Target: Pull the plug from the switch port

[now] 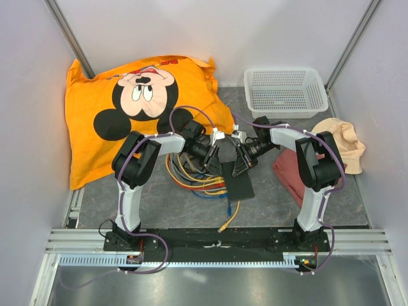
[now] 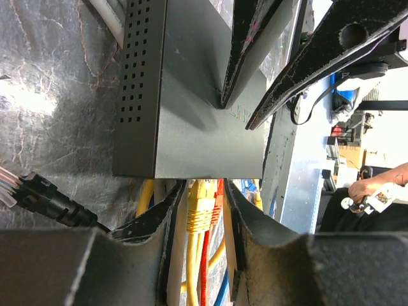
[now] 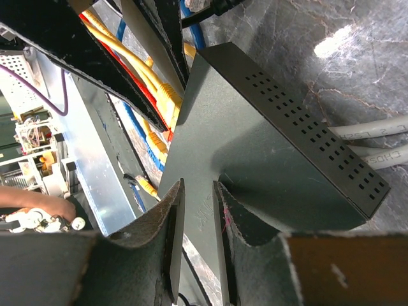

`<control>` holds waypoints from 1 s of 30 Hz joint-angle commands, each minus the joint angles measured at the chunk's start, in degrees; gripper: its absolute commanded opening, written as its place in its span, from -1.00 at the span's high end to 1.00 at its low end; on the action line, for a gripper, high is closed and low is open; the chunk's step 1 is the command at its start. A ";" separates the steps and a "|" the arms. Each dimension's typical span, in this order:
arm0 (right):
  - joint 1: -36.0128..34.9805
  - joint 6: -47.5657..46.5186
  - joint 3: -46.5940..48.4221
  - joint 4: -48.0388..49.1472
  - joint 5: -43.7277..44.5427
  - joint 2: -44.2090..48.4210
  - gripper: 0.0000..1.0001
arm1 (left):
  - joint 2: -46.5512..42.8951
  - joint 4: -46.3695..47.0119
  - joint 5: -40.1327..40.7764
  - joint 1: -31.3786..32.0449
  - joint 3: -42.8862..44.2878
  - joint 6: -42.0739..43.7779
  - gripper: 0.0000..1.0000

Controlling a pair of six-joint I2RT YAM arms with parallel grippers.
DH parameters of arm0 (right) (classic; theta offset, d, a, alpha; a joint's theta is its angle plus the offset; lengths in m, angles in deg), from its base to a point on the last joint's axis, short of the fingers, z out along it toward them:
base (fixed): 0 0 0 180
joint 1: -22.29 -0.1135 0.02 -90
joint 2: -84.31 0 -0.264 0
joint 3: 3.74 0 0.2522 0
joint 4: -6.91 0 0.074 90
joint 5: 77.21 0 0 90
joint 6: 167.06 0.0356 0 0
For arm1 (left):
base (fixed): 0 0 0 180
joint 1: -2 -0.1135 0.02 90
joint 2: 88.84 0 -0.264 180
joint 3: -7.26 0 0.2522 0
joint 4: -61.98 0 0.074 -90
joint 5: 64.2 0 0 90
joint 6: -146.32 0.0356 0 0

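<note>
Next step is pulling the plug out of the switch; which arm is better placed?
Left. The left claw straddles the yellow plug at the port edge of the switch, lined up to pull. The right claw rests on the switch top, away from the ports, likely bracing it.

1. The left black-and-white jointed arm (image 1: 135,167) is bent at the elbow and reached inward.
2. The left gripper (image 2: 203,194) is pointed downward, its black fingers (image 2: 159,220) parted narrowly; whether anything is clamped cannot be told.
3. The right arm (image 1: 313,164) is mirrored, and the right gripper (image 3: 199,191) is angled down with its fingers (image 3: 169,217) held slightly apart.
</note>
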 commanded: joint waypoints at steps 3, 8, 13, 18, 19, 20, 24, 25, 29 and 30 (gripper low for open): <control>-0.48 -2.56 -0.32 1.62 6.06 -2.51 0.34 | 1.13 -4.38 -2.06 1.01 1.65 4.77 0.31; -0.39 -2.39 -0.41 1.71 6.15 -2.69 0.34 | 1.92 -5.80 2.25 2.07 2.44 5.49 0.24; -0.39 -2.39 -0.41 1.80 6.15 -2.60 0.34 | 2.45 -5.80 2.26 2.07 2.79 5.31 0.31; -0.39 -2.39 -0.50 1.89 6.15 -2.68 0.33 | 2.71 -5.88 2.17 2.07 3.14 5.40 0.39; -0.39 -2.39 -0.41 1.88 6.15 -2.69 0.33 | 2.80 -5.97 2.25 2.07 3.31 5.49 0.40; -0.39 -2.39 -0.41 1.97 6.15 -2.69 0.33 | 2.88 -6.15 2.08 1.98 3.40 5.57 0.40; -0.30 -2.39 -0.41 1.88 6.15 -2.86 0.33 | 3.85 -6.67 0.15 1.63 4.37 6.19 0.51; -0.39 -2.39 -0.24 1.88 6.15 -2.86 0.33 | 4.11 -6.76 -0.55 1.54 4.54 6.19 0.55; -0.30 -2.48 -0.24 1.97 6.15 -2.95 0.32 | 5.69 -7.38 -1.96 1.10 5.42 6.19 0.77; -0.39 -2.48 -0.41 1.89 6.15 -2.78 0.33 | 5.87 -7.64 -2.14 1.01 5.69 6.28 0.79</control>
